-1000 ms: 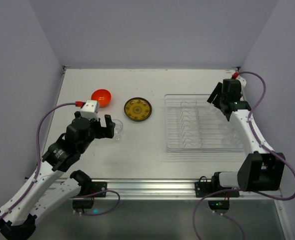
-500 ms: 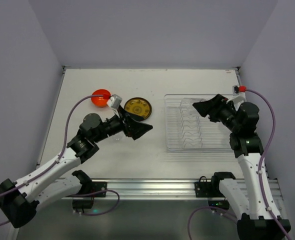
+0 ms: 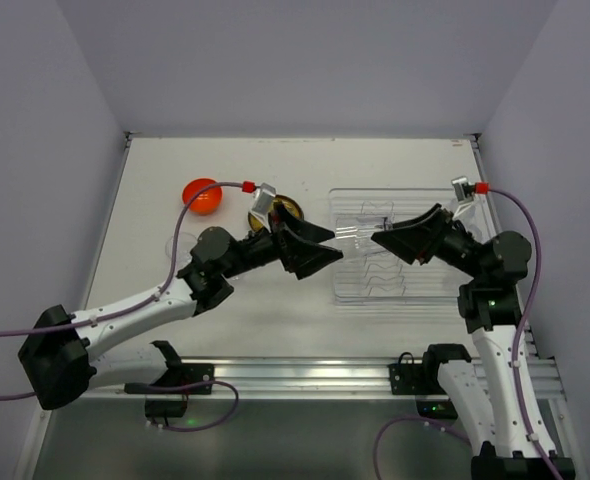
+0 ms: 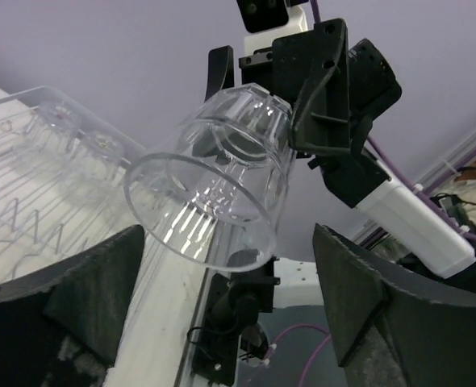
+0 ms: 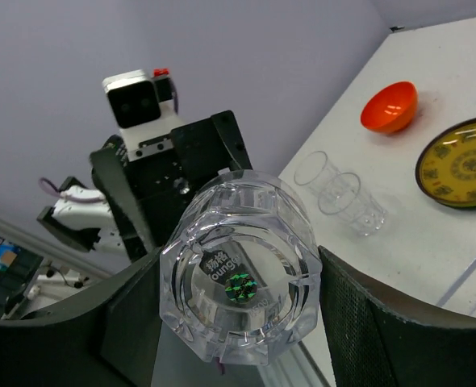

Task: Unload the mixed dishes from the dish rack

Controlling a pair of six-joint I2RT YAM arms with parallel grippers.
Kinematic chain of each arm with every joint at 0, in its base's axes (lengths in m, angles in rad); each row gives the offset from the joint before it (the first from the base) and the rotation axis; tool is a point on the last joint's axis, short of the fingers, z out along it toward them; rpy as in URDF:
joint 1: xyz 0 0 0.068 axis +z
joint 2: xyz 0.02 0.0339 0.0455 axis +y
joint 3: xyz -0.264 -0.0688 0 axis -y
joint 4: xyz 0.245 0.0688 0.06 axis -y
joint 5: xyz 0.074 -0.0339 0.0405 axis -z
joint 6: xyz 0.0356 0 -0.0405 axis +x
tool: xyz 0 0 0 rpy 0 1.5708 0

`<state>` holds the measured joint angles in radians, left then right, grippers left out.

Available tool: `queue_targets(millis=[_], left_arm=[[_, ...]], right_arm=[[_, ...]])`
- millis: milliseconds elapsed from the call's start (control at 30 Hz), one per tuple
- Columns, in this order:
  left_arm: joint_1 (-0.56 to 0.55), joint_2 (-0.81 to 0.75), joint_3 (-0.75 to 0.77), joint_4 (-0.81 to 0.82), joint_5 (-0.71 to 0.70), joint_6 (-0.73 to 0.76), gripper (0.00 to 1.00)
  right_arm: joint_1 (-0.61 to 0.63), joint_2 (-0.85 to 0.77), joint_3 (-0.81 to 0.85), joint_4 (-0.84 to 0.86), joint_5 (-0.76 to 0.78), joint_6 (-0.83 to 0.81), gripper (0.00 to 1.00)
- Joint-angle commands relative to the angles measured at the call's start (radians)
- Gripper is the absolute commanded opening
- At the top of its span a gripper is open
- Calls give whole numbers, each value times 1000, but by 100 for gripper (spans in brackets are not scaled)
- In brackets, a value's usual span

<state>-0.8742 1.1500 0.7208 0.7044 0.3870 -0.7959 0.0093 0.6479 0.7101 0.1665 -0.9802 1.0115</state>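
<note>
A clear cup (image 3: 357, 237) hangs in the air over the left edge of the dish rack (image 3: 415, 292). My right gripper (image 3: 380, 240) is shut on it, a finger pressed to each side of its base end (image 5: 238, 266). The left gripper (image 3: 327, 246) faces it from the other side, open, its fingers (image 4: 101, 298) apart on either side of the cup's open rim (image 4: 202, 218) without touching it. An orange-red bowl (image 3: 202, 196) and a patterned yellow-brown plate (image 5: 464, 165) rest on the table at the left. Two more clear cups (image 5: 339, 193) lie near them.
The left arm (image 3: 135, 305) stretches across the table's left half and covers part of the yellow-brown plate (image 3: 289, 208). Clear plastic dividers (image 4: 28, 242) fill the rack's floor. The right arm's base (image 3: 430, 365) sits at the near edge.
Both arms swung toward the middle. The right gripper carried the cup left from the rack's far right corner; the left gripper left the cups on the table, met it, and its jaws narrowed slightly.
</note>
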Motion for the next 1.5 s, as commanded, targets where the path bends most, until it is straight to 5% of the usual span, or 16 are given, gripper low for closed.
queue_targets(millis=[0, 267, 333, 433, 533, 567, 667, 733, 900, 1100, 1467], left_arm=[[-31, 57, 65, 193, 19, -51, 79], [-118, 134, 115, 320, 29, -68, 22], [-131, 131, 115, 319, 20, -65, 0], [-134, 113, 98, 308, 12, -59, 0], [-134, 61, 103, 127, -51, 7, 0], [-134, 41, 114, 40, -78, 76, 0], [-134, -33, 193, -346, -320, 215, 0], [-134, -61, 262, -602, -432, 270, 0], [-131, 13, 413, -1094, -663, 354, 0], [-108, 249, 580, -1400, -692, 351, 0], [-54, 540, 680, -1560, -645, 422, 0]], right_arm=[[6, -40, -12, 165, -95, 90, 0], [8, -42, -55, 275, -120, 144, 0], [8, -47, -64, 283, -120, 142, 0], [8, -48, -72, 274, -109, 130, 0], [4, -45, -48, 152, -65, 55, 89], [4, -44, -22, 54, -26, -70, 99], [3, -60, 78, -435, 301, -321, 99], [4, -91, 101, -524, 547, -407, 99], [4, -136, 123, -657, 775, -481, 99], [4, -180, 143, -745, 865, -522, 99], [4, -182, 141, -766, 873, -574, 99]])
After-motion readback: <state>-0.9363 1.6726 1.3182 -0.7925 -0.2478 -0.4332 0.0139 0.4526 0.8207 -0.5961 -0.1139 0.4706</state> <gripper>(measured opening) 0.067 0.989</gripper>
